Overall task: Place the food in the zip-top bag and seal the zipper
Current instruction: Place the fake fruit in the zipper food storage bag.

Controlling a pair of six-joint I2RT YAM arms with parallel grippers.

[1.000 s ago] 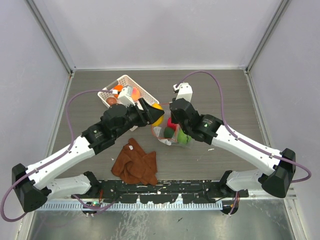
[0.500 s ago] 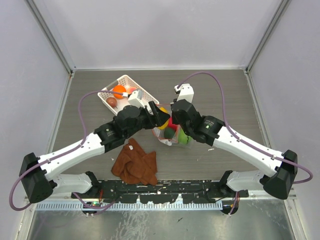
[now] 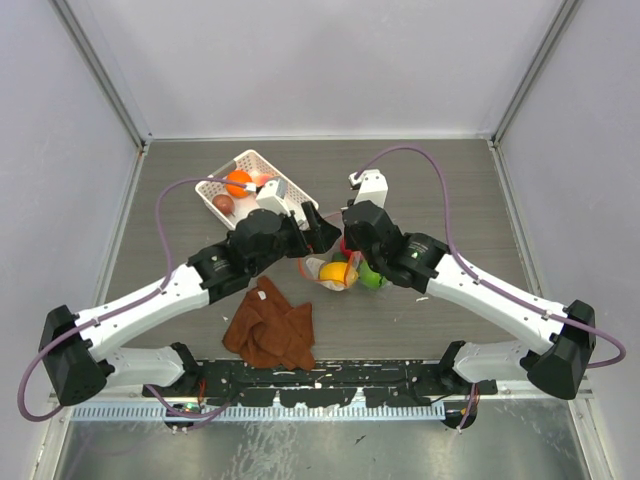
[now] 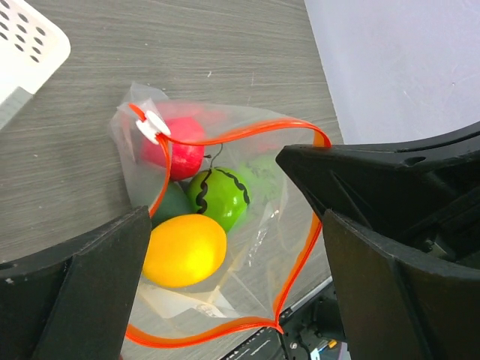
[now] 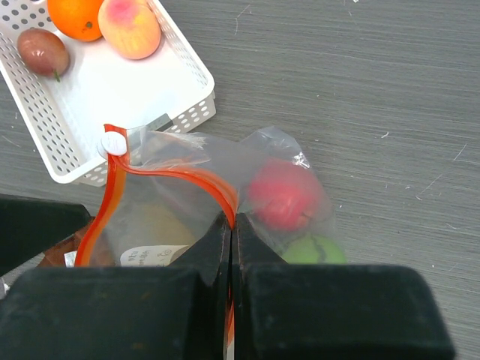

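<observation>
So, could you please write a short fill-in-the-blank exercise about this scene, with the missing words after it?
1. The yellow round toy fruit lies ____ the clear plastic bag.
2. The right pincer is ____ on the bag's orange-red zipper strip.
3. The left pincer hangs ____ above the bag's mouth.
4. ____ fruits show in the white lattice plastic basket.
Missing words: inside, shut, open, three.

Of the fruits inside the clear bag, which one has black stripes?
The bright green fruit, between the plain yellow fruit and the red fruit; only it bears wavy black stripes.
</observation>
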